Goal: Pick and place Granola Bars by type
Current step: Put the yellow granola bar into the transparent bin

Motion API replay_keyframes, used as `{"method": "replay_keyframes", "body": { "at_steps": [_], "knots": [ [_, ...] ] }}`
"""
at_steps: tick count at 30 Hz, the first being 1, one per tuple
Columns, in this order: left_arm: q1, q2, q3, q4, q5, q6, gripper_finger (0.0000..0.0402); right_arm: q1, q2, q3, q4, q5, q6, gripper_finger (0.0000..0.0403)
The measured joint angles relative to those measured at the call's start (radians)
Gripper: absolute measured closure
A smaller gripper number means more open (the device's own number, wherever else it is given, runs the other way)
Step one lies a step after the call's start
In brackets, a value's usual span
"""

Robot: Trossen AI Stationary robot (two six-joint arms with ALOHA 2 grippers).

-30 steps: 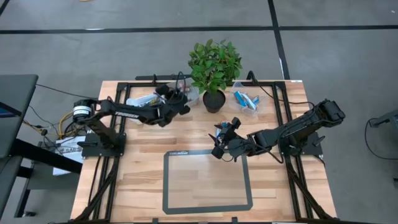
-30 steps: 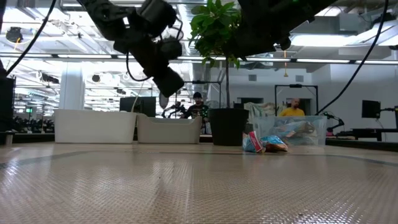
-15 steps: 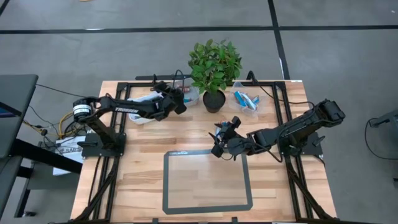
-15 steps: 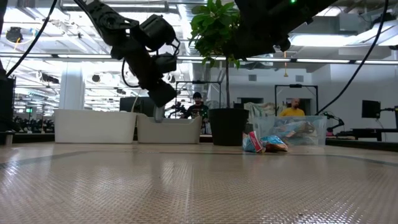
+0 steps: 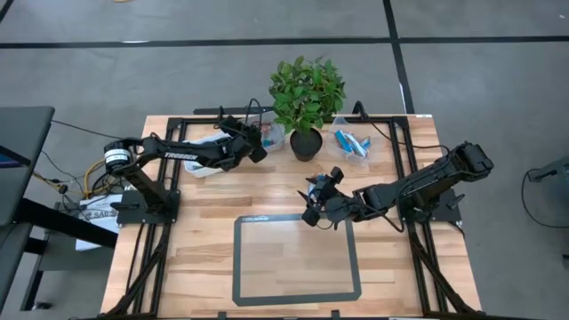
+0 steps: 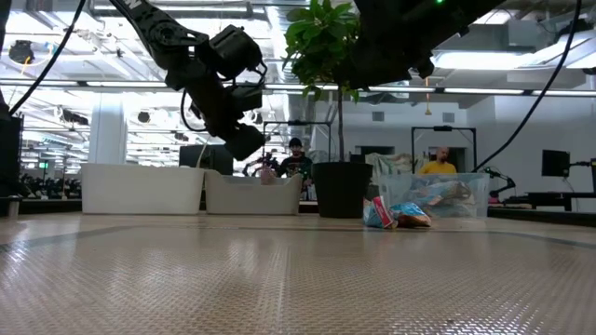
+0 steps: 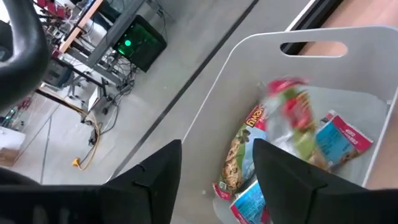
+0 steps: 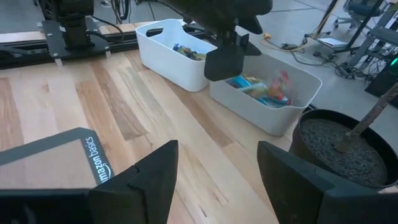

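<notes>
A red-and-green granola bar [image 7: 291, 115] is now falling onto others in the white tub [image 7: 245, 59] at the worktop's back-left, freshly dropped by the left pincer [image 7: 217, 171], now open and empty above it, so another bar is nearly sorted.

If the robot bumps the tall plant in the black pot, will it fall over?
Maybe. The plant stands tall and leafy above a small black pot, so a high bump could tip it. The pot holds soil, which probably weighs the bottom down, so a low nudge might just slide it.
</notes>
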Motion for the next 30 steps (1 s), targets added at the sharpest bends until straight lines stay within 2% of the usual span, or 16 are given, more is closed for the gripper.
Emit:
{"method": "replay_keyframes", "body": {
  "at_steps": [5, 11, 14, 17, 22, 26, 30],
  "knots": [
    [0.000, 0.000, 0.000, 0.000, 0.037, -0.038, 0.0203, 0.000, 0.000, 0.000, 0.000, -0.002, 0.000, 0.0191],
    [-0.004, 0.000, 0.000, 0.028, 0.279, -0.081, 0.0202, -0.009, 0.000, 0.000, -0.048, -0.102, 0.099, 0.0191],
    [-0.026, 0.000, 0.000, 0.054, 0.408, -0.122, 0.0202, -0.027, 0.000, 0.000, -0.124, -0.169, 0.197, 0.0194],
    [-0.065, 0.000, 0.000, 0.089, 0.491, -0.149, 0.0202, -0.054, 0.000, 0.000, -0.229, -0.231, 0.298, 0.0199],
    [-0.167, 0.000, 0.000, 0.187, 0.550, -0.153, 0.0202, -0.097, 0.000, 0.000, -0.391, -0.282, 0.399, 0.0206],
    [-0.256, 0.000, 0.000, 0.269, 0.580, -0.146, 0.0202, -0.124, 0.000, 0.000, -0.453, -0.300, 0.423, 0.0207],
    [-0.341, 0.000, 0.000, 0.339, 0.587, -0.145, 0.0202, -0.164, 0.004, 0.000, -0.476, -0.400, 0.428, 0.0204]
  ]
}}
